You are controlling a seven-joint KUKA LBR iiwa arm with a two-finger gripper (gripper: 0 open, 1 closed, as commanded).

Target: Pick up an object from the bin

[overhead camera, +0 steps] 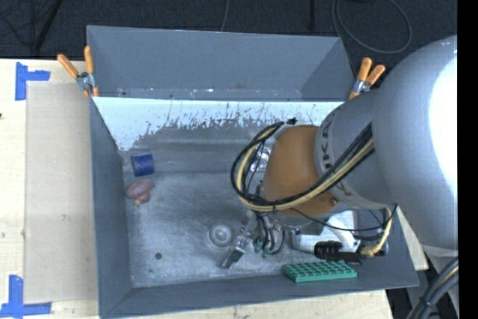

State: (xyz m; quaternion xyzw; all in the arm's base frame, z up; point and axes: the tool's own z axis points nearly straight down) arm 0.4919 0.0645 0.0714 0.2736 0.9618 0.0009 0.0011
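Gripper (251,243) down low over the bin's (209,63) front floor, spread impossible to tell, just beside a small grey metal piece (232,256) and a round clear cap (219,235). Best, probably: centre on the grey piece, close gently, lift straight, clear of the green toothed strip (320,270) nearby.

Showing a big, rounded silver-grey arm (418,131) right of the orange-brown wrist cover (295,164); looping yellow and black cables (250,160) round that cover's left edge; bearing dark lettering (326,152) just right of it; carrying a dark metal gripper (237,254) below it
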